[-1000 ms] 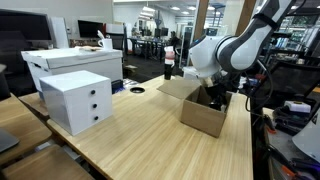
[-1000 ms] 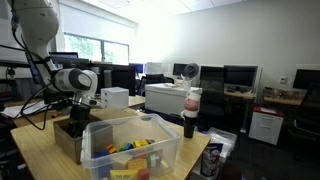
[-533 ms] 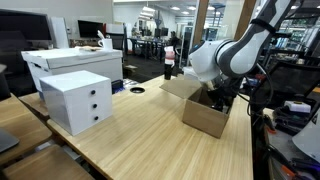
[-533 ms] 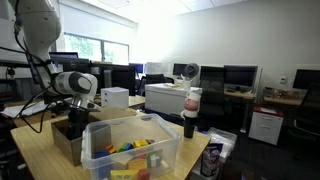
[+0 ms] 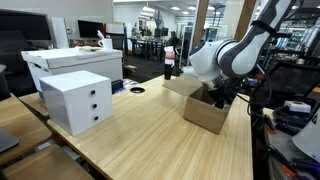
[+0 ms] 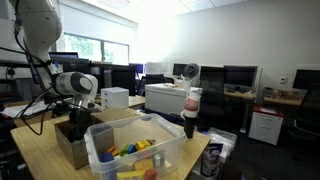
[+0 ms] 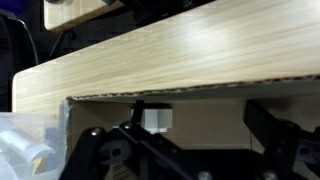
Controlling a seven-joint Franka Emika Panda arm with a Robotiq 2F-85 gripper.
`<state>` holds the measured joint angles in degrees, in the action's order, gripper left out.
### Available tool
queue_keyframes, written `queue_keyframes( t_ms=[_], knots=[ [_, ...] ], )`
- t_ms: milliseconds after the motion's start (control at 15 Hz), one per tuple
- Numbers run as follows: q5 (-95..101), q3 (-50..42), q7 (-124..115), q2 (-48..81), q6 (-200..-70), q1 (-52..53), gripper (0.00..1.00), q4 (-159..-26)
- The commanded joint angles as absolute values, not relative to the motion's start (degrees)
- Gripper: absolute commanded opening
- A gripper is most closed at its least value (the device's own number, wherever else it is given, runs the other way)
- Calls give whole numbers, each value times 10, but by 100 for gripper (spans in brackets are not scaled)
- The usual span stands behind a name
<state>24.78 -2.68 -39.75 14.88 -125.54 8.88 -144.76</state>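
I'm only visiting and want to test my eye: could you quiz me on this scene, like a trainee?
1. True or false: the hand is down at the cardboard box.
2. How many drawers does the white drawer unit have: A two, B three, C five?
3. What lies in the clear bin?
Key: 1 true; 2 B; 3 colourful toy pieces.

Brown cardboard box (image 5: 205,112), white block (image 7: 157,118), pale wood-grain table (image 5: 140,140), white drawer unit (image 5: 78,100), black gripper (image 7: 185,145)
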Motion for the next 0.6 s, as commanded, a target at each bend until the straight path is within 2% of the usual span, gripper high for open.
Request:
queue_keyframes(
  t_ms=[0,533],
  knots=[
    [298,-32,-478,147,-1224,106,100,-1448],
    [182,-7,-401,154,-1226,77,100,-1444]
  ],
)
